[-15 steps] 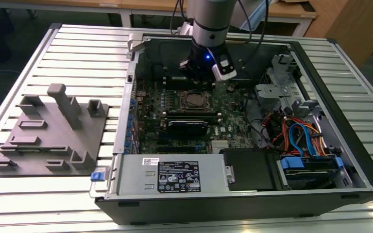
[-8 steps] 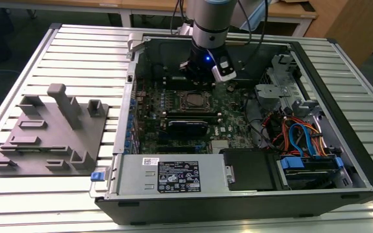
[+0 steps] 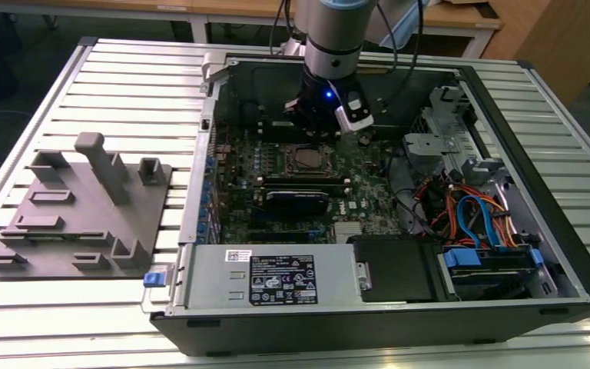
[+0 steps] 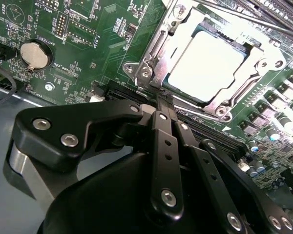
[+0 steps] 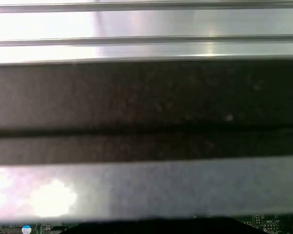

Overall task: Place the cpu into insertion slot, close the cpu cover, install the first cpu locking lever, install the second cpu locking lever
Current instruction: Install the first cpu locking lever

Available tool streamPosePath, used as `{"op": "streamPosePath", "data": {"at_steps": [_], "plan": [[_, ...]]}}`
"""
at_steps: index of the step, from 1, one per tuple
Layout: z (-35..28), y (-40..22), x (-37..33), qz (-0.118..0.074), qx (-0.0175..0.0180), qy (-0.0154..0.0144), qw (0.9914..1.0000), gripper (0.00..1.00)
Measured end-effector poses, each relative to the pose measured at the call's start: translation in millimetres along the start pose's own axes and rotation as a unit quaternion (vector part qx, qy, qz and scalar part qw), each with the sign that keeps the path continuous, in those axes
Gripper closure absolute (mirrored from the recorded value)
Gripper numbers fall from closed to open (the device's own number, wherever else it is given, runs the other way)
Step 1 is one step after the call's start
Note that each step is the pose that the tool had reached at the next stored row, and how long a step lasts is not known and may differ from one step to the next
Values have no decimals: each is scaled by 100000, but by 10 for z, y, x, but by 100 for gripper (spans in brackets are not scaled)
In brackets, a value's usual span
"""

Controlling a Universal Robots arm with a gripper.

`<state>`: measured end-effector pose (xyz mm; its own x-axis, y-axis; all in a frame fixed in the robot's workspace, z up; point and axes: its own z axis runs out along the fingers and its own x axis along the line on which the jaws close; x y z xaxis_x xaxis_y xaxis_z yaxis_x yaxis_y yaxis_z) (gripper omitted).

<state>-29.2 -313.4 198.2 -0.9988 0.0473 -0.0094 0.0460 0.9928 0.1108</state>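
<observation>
Arm [image 3: 331, 31] comes down near-vertical into the open computer case [image 3: 541, 254], wrist low over the motherboard [image 3: 274, 192]. Gripper [image 4: 160, 100] is pointing almost straight down. Its fingers [image 4: 166, 146] are pressed together, no gap and nothing seen between them, with the tips at the socket's edge, touching or just beside it - can't tell which. The cpu [image 4: 210, 63] lies flat in the socket, silver top glaring. The cpu cover [image 4: 183, 36] is down around it, framing the chip. A grey fixture plate [image 3: 80, 207] sits on the slatted table [image 3: 120, 69] at the exterior view's left, well apart from the case.
</observation>
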Motion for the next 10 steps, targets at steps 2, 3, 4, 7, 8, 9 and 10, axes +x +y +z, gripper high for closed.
{"op": "streamPosePath", "data": {"at_steps": [2, 3, 4, 7, 8, 9, 10], "plan": [[1, 0, -1, 4, -2, 2, 100000, 89], [1, 0, -1, 1, -10, -1, 100000, 89], [0, 1, -2, -2, -14, -4, 100000, 89], [-15, 2, -2, -1, -20, -5, 100000, 89], [-17, 3, -2, -1, -26, -8, 100000, 89], [-18, 3, -2, -2, -30, -10, 100000, 89], [-18, 3, -2, -1, -30, -11, 100000, 89]]}}
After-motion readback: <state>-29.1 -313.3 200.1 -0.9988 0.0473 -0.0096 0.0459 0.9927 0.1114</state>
